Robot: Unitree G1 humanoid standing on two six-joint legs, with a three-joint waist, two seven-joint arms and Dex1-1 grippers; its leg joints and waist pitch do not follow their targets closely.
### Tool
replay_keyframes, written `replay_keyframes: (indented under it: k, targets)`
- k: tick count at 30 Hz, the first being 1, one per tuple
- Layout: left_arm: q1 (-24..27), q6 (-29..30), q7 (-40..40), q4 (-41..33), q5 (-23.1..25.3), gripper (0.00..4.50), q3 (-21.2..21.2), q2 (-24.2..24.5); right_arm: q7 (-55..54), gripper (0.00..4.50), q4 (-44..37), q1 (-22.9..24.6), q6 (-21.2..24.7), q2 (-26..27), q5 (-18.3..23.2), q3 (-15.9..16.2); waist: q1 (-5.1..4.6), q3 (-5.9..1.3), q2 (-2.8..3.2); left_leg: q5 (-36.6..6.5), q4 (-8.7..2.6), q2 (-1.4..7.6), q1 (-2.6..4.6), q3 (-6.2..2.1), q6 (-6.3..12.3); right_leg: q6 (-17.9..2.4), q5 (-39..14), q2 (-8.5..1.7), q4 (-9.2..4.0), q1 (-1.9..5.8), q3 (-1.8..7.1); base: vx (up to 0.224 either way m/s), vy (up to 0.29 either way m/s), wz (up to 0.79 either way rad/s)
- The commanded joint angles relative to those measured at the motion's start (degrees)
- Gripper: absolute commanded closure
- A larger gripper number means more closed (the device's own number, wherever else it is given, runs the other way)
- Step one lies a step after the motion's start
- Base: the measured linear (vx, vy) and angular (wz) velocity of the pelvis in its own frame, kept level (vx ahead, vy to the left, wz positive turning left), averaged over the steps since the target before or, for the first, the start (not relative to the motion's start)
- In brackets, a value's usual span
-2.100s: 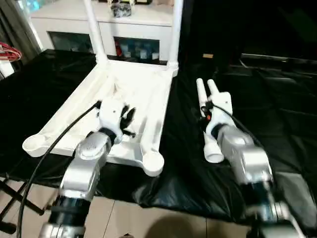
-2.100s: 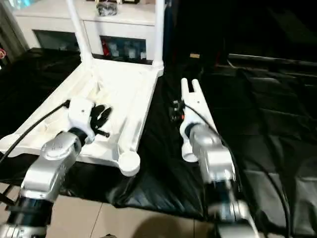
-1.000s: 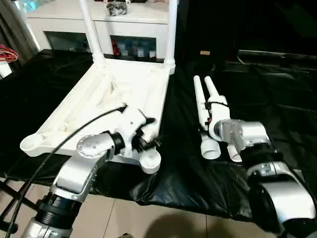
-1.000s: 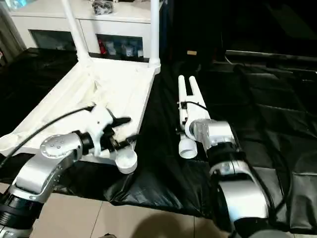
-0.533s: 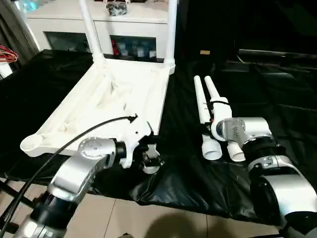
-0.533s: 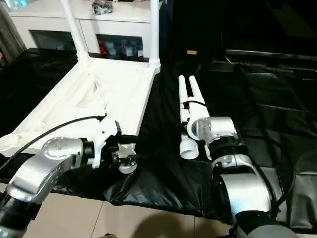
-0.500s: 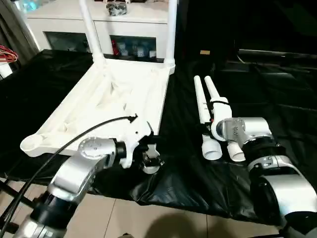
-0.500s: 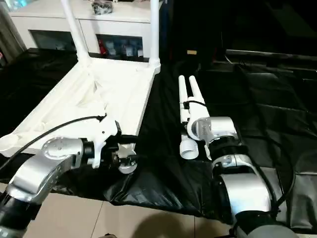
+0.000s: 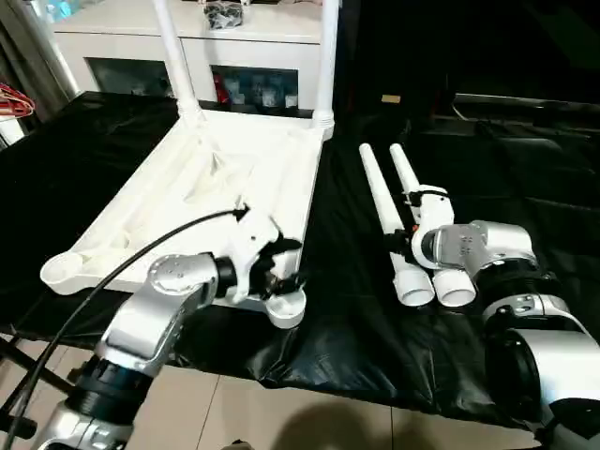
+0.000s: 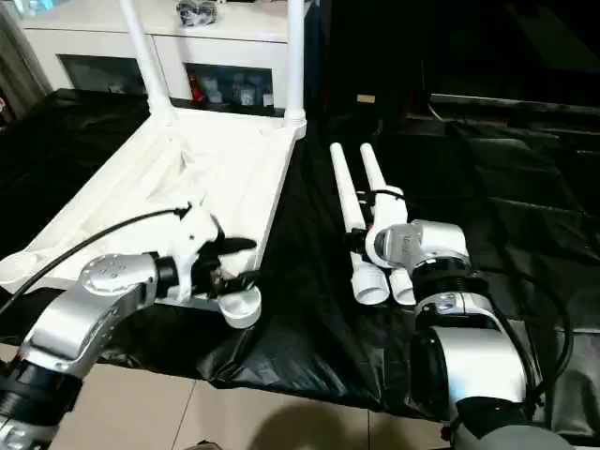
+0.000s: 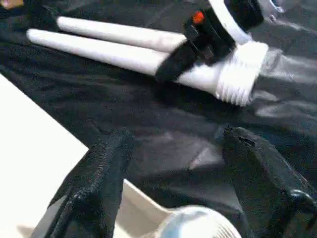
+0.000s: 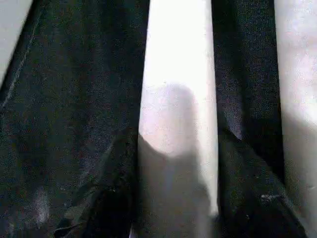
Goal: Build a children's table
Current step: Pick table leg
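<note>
The children's table top [image 9: 211,178] lies upside down on the black cloth. Two legs [image 9: 325,66] stand upright in its far corner sockets. Two loose white legs [image 9: 380,211] lie side by side to its right, threaded ends toward me. My right gripper [image 9: 412,225] is down over them, and in the right wrist view one leg [image 12: 178,99] sits between its fingers [image 12: 111,198], which press on both sides. My left gripper [image 9: 292,264] hovers open at the near right corner socket [image 9: 284,305]; its fingers [image 11: 94,188] stand wide apart over the socket [image 11: 193,225].
A white cabinet [image 9: 253,33] with shelf openings stands behind the table top. The black cloth [image 9: 525,178] covers the work surface, whose front edge drops to a tiled floor [image 9: 281,422]. A black cable [image 9: 122,267] runs along my left arm. Red wires [image 9: 14,98] hang at far left.
My right gripper has closed onto a loose leg, and the two legs' far ends have spread apart. My left gripper has lifted a little at the corner socket, still open.
</note>
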Motion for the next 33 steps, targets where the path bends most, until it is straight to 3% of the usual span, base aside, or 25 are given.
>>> replay_keyframes:
  k: [1,4,7,10,11,12,13,16,17,18,19,21,25,28,29,30,33]
  targets:
    - [-3.3,1.1,4.4,1.3,-0.2,1.15,2.7,-1.7,1.5,2.66,-2.1,1.8,0.9,0.2,2.5,-2.1,0.26,-3.73,-0.55,-6.5,-4.22,3.15,1.26,-0.91,-1.41,-13.6,0.8,-5.16,-4.08,2.43,3.09,0.0,0.0,0.0]
    - [-6.9,5.6,10.4,3.3,-2.9,0.99,6.5,-6.7,4.9,2.66,-7.1,3.6,0.6,0.6,6.7,-5.2,0.74,-4.04,-0.54,-4.5,-3.95,3.17,1.18,-1.01,-0.52,-13.7,4.9,-5.3,-3.79,2.75,3.09,0.0,0.0,0.0]
    - [-10.2,13.8,13.2,5.2,-10.3,0.82,11.9,-12.0,9.3,2.66,-15.2,7.5,-3.3,2.5,13.6,-10.6,1.28,-4.26,-0.83,-2.7,-3.58,3.13,0.93,-0.88,1.42,-14.8,8.6,-5.51,-3.47,2.86,3.07,0.0,0.0,0.0]
    - [-12.9,16.9,15.8,7.3,-14.7,0.63,14.9,-16.3,17.3,2.66,-28.7,15.3,-7.5,4.8,19.0,-11.0,1.76,-4.34,-0.97,-1.1,-3.26,3.16,0.73,-0.87,4.41,-14.5,10.3,-5.38,-3.43,2.77,2.97,0.0,0.0,0.0]
    - [-14.0,17.7,17.0,8.4,-16.6,0.35,16.4,-18.1,19.3,2.67,-33.3,18.2,-7.9,5.6,20.9,-11.1,2.02,-4.23,-1.09,-1.0,-3.26,3.19,0.66,-0.87,5.21,-14.1,9.9,-5.36,-3.61,2.77,2.94,0.0,0.0,0.0]
    - [-14.0,17.7,17.0,8.4,-16.6,0.35,16.5,-18.2,19.3,2.67,-33.4,18.3,-7.9,5.6,20.9,-11.1,2.28,-4.29,-1.07,-1.2,-3.28,3.32,0.75,-1.03,5.8,-14.0,9.1,-5.48,-3.7,2.71,2.93,0.0,0.0,0.0]
    - [-15.0,19.0,17.5,9.2,-18.3,0.32,17.7,-19.7,20.6,2.67,-37.0,20.5,-7.4,6.3,22.9,-11.6,2.16,-4.21,-1.18,-1.1,-3.45,3.27,0.59,-1.13,5.86,-14.0,8.2,-5.44,-3.76,2.81,2.83,0.0,0.0,0.0]
    - [-16.7,21.8,18.3,10.1,-19.8,0.0,19.0,-21.9,22.6,2.67,-43.3,24.1,-5.3,7.8,27.1,-12.4,2.7,-3.87,-0.75,-3.6,-3.64,3.45,0.87,-1.1,4.95,-13.6,1.9,-5.48,-4.64,2.38,2.94,0.0,0.0,0.0]
    - [-17.3,22.5,18.7,10.4,-20.2,0.0,19.3,-22.5,23.2,2.67,-45.4,25.4,-4.8,8.2,28.4,-12.3,2.69,-3.88,-0.19,-4.1,-3.64,3.49,0.84,-1.19,4.55,-13.7,1.2,-5.5,-4.54,2.32,2.95,0.0,0.0,0.0]
    - [-18.7,24.0,19.3,10.9,-23.8,0.0,21.4,-24.4,24.9,2.67,-50.2,28.5,-4.9,8.8,30.1,-10.4,2.68,-3.72,-0.65,-4.9,-3.85,3.44,0.81,-1.19,4.1,-13.0,-0.4,-5.46,-4.91,2.42,2.95,0.0,0.0,0.0]
    - [-18.7,24.0,19.3,10.9,-23.8,0.0,21.4,-24.4,24.9,2.67,-50.2,28.5,-4.9,8.8,30.1,-10.4,2.85,-3.75,0.0,-5.3,-3.84,3.45,0.82,-1.29,3.74,-13.0,-0.8,-5.55,-4.91,2.43,2.94,0.0,0.0,0.0]
    - [-19.6,25.2,19.7,11.2,-25.9,0.0,22.3,-25.4,26.3,2.67,-52.6,30.2,-6.1,9.2,30.4,-8.6,2.87,-3.75,-0.32,-5.0,-3.94,3.43,0.63,-1.41,3.2,-12.6,-0.7,-5.49,-5.0,2.46,2.9,0.0,0.0,0.0]
    - [-20.1,25.5,19.6,12.0,-26.0,0.0,22.2,-25.9,28.4,2.67,-55.3,31.6,-5.6,8.5,29.7,-4.6,2.71,-3.56,-0.39,-5.5,-4.11,3.24,0.44,-1.44,2.54,-10.9,-3.1,-5.48,-5.48,2.55,2.96,0.0,0.0,0.0]
    - [-20.4,25.9,20.0,12.1,-25.9,0.0,22.7,-26.3,28.6,2.67,-55.9,32.2,-5.5,8.1,28.4,-2.5,2.73,-3.67,-0.44,-4.0,-4.06,3.25,0.47,-1.48,2.69,-10.4,-1.7,-5.45,-5.28,2.48,2.94,0.0,0.0,0.0]
    - [-20.4,25.9,20.2,12.1,-25.9,0.0,22.9,-26.3,28.5,2.67,-55.8,32.1,-5.9,8.0,27.8,-1.9,2.71,-3.71,-0.41,-3.6,-4.03,3.27,0.46,-1.5,2.81,-10.5,-0.9,-5.47,-5.23,2.49,2.93,0.0,0.0,0.0]
    - [-20.5,25.7,20.9,12.3,-25.8,0.0,23.3,-26.2,28.0,2.67,-55.4,31.8,-6.9,7.8,26.1,-0.4,2.64,-3.76,-0.93,-3.0,-4.03,3.33,0.45,-1.44,2.99,-10.8,0.1,-5.51,-5.13,2.53,2.9,0.0,0.0,0.0]
    - [-20.8,25.3,23.4,12.9,-25.7,0.18,24.0,-26.1,26.0,2.67,-55.0,30.7,-8.6,7.2,22.1,3.2,2.61,-3.76,-0.57,-2.6,-3.97,3.36,0.5,-1.52,2.65,-10.9,0.6,-5.45,-5.0,2.41,2.82,0.0,0.0,0.0]
